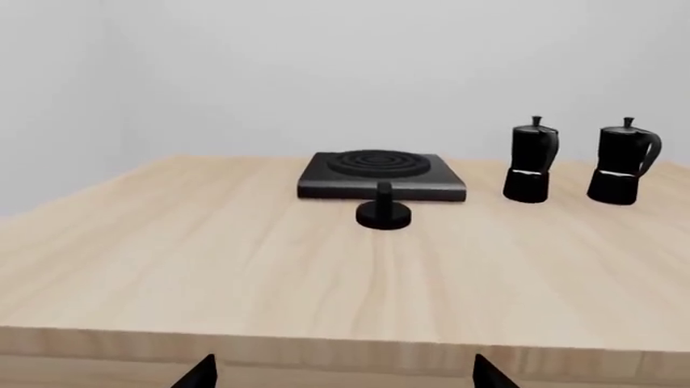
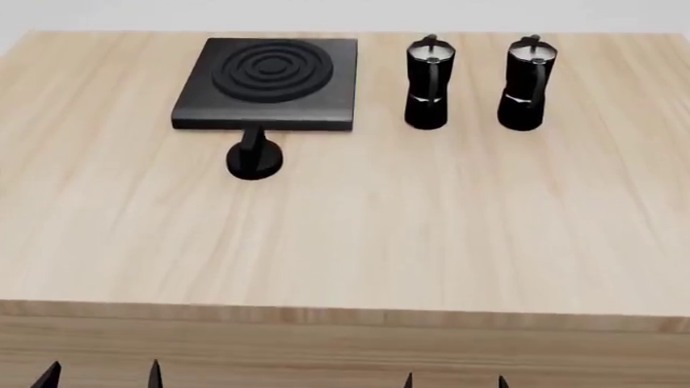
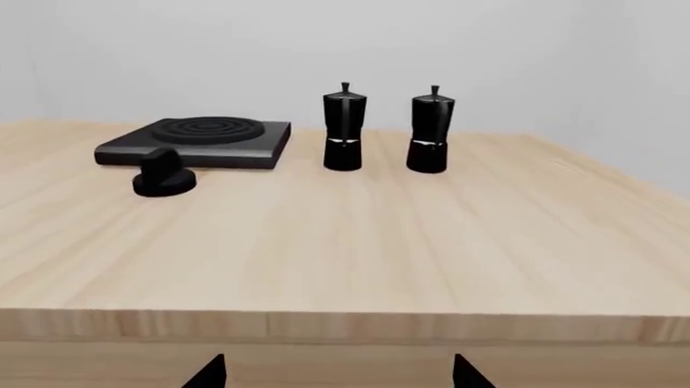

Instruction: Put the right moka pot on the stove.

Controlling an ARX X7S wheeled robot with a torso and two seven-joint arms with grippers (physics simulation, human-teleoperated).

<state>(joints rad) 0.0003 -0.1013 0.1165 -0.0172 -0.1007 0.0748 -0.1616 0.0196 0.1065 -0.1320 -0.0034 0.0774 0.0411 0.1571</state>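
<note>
two identical black faceted moka pots stand close together at upper right, so either spread-fingered gripper could clip the wrong one while reaching the right moka pot [image 2: 525,83].

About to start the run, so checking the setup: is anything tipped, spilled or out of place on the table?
Nothing stands out. Both moka pots, the left one and the right moka pot, stand upright beside the stove; the knob sits just before it.

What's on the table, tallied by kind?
Moka pots: 2 (left moka pot, right moka pot)
Stove: 1
Knob: 1
Total: 4, all black, on the wooden table.
</note>
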